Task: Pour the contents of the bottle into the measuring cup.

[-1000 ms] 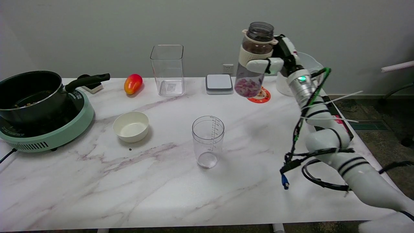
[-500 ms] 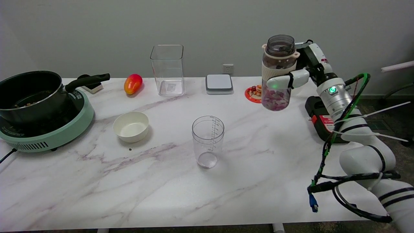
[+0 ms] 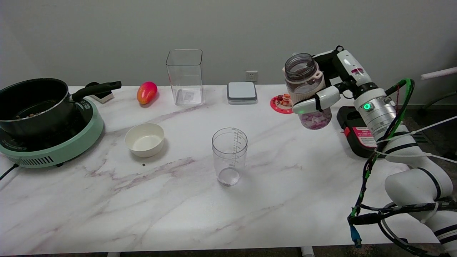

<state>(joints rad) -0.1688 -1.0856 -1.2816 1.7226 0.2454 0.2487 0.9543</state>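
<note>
My right hand (image 3: 326, 87) holds a clear bottle (image 3: 307, 91) in the air above the table's right side. The bottle has an open dark mouth, a cream band round its middle and pink-white pieces in its lower part. It is tilted a little, mouth toward the upper left. One white finger wraps across the bottle's front. The clear measuring cup (image 3: 229, 155) with printed marks stands upright and empty at the table's centre, well to the lower left of the bottle.
A white bowl (image 3: 144, 139) sits left of the cup. A black pot (image 3: 34, 103) rests on a green cooker (image 3: 53, 148) at far left. At the back: a mango (image 3: 146, 92), a tall clear container (image 3: 185, 77), a grey scale (image 3: 241, 92), a red coaster (image 3: 282, 104). A black box (image 3: 355, 130) lies at the right edge.
The hand has carried the bottle to the right and lower, from above the coaster to the table's right side, and its mouth now tips more toward the camera. The cup has not moved.
</note>
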